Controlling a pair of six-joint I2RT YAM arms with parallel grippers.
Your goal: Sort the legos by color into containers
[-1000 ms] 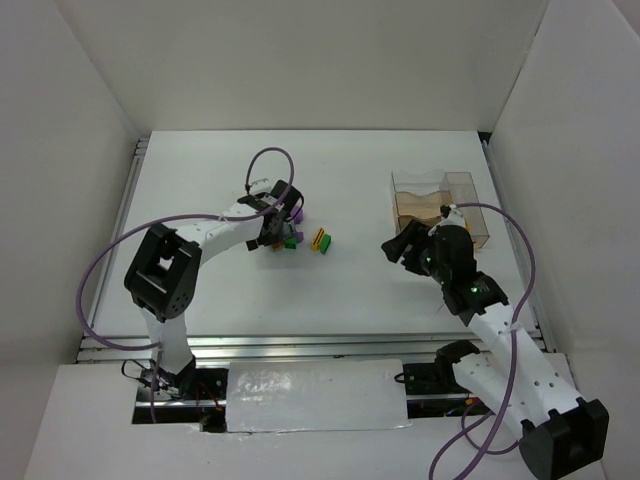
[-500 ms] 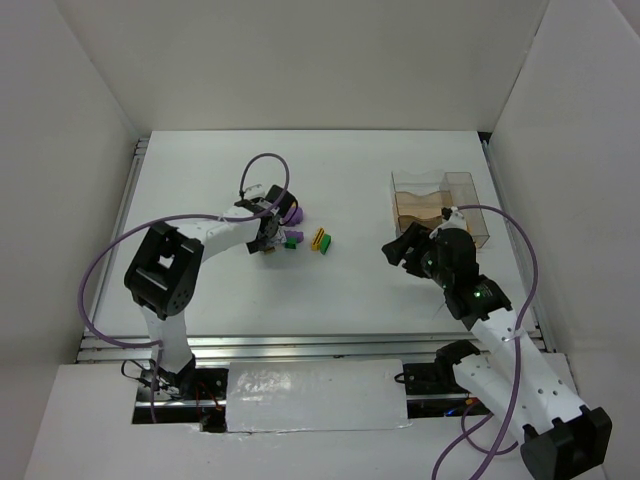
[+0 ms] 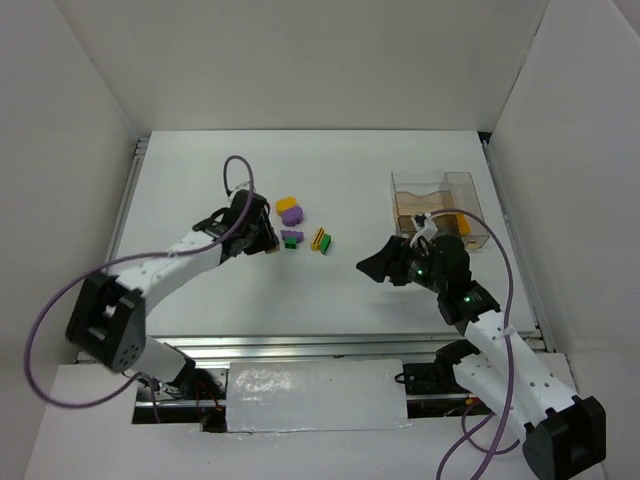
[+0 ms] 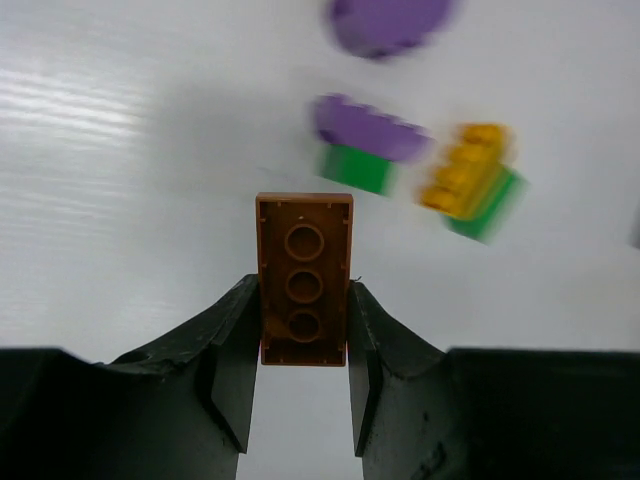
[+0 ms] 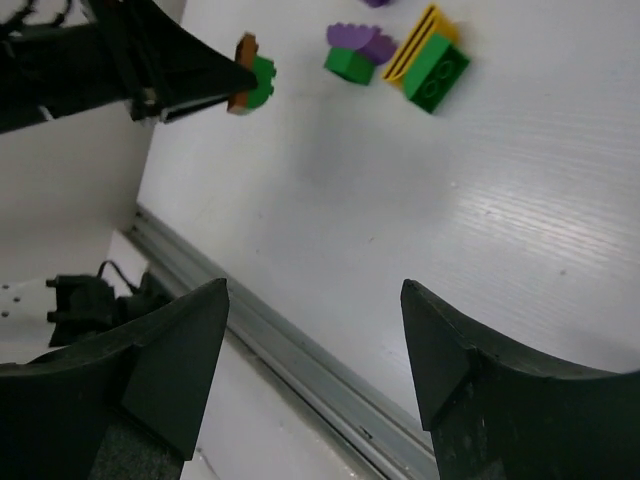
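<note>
My left gripper (image 4: 303,305) is shut on an orange-brown lego (image 4: 303,275), held by its long sides with the hollow underside facing the camera. In the right wrist view a green piece (image 5: 262,80) shows against that lego. From above, the left gripper (image 3: 266,240) hangs just left of the loose legos: a purple-on-green pair (image 3: 291,238), a yellow-and-green stack (image 3: 320,240), and a yellow one (image 3: 287,203) beside a purple one (image 3: 297,213). The clear containers (image 3: 440,205) stand at the right. My right gripper (image 5: 315,287) is open and empty, left of the containers.
A metal rail (image 5: 300,350) runs along the table's near edge under the right gripper. White walls close in the table on three sides. The purple cables of both arms loop above the surface.
The left gripper closed on the orange-brown lego and rose a little, staying just beside the pile. The right gripper swung left toward the table's middle.
</note>
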